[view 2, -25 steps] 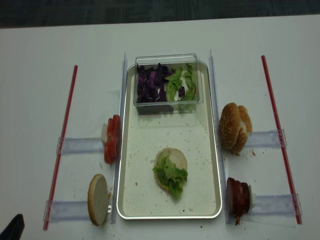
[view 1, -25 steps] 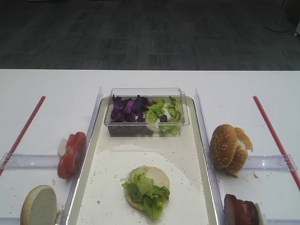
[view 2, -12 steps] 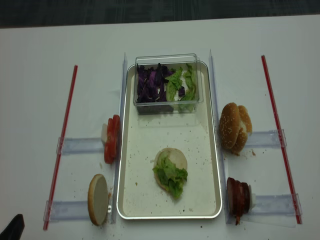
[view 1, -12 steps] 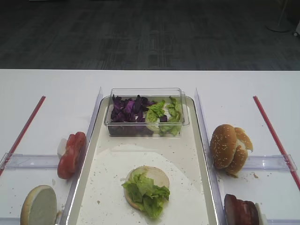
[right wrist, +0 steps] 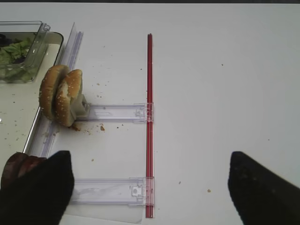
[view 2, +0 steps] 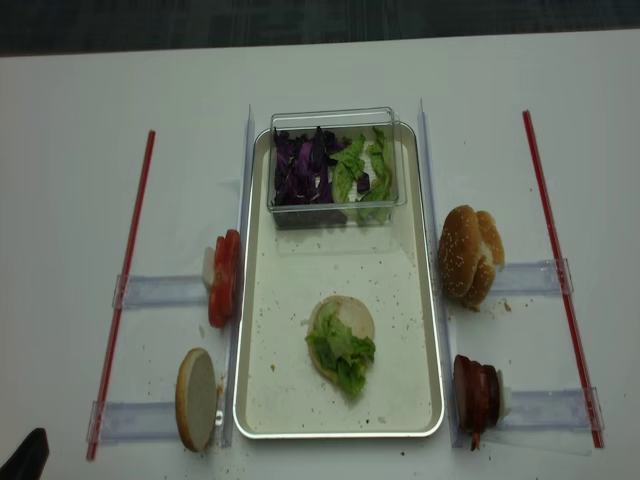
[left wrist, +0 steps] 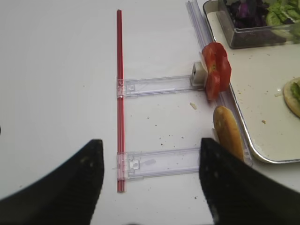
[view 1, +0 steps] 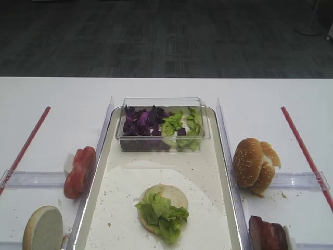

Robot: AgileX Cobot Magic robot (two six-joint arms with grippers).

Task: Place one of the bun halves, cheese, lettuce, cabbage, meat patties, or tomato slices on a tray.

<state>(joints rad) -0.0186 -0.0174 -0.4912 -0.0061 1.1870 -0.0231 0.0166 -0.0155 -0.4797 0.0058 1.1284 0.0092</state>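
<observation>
On the far left, the two overhead views show almost nothing of the arms; only a dark tip sits in the bottom left corner of the second overhead view. The left wrist view shows more: the left gripper (left wrist: 150, 187) hangs above the white table (left wrist: 56, 70) with its two dark fingers (left wrist: 61, 187) partly open and nothing between them. Ahead of it and to its right stand the tomato slices (left wrist: 215, 70) on edge in a clear holder (left wrist: 159, 86), and nearer, a pale bun half (left wrist: 228, 136) leans against the tray (left wrist: 248, 150), close beside the right finger.

In the middle, the overhead view shows what the wrist cameras hardly catch: on the tray lies a bun half (view 1: 169, 198) with lettuce (view 1: 161, 213) on top, and behind it a clear tub (view 1: 163, 124) holds purple cabbage (view 1: 141, 121) and more green leaves.

On the right, the right gripper (right wrist: 150, 187) is wide open and empty, looking down at the table at a slant. The sesame buns (right wrist: 61, 96) stand ahead on its left side, and the meat patties (right wrist: 18, 166) are touching the edge of its left finger in the picture, partly hidden
</observation>
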